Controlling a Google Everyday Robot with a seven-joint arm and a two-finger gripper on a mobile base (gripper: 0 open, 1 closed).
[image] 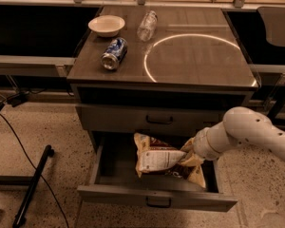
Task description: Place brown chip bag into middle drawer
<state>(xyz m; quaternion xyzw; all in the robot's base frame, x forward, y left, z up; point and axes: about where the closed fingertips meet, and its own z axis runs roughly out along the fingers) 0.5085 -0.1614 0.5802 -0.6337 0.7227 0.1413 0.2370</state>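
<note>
The brown chip bag (pixel 157 158), dark brown with a white label panel and cream ends, is down inside the open middle drawer (pixel 133 194), the lowest one of the grey cabinet. The bag leans tilted, its label facing front. My gripper (pixel 188 152) is at the bag's right end, low in the drawer and mostly hidden by the bag, shut on it. My white arm (pixel 249 133) reaches in from the right.
The drawer above (pixel 159 120) is closed. On the cabinet top (pixel 199 56) lie a tipped soda can (pixel 114 53), a white bowl (pixel 107 24) and a clear plastic bottle (pixel 147 25). A black pole and cable (pixel 32 184) lie on the floor at left.
</note>
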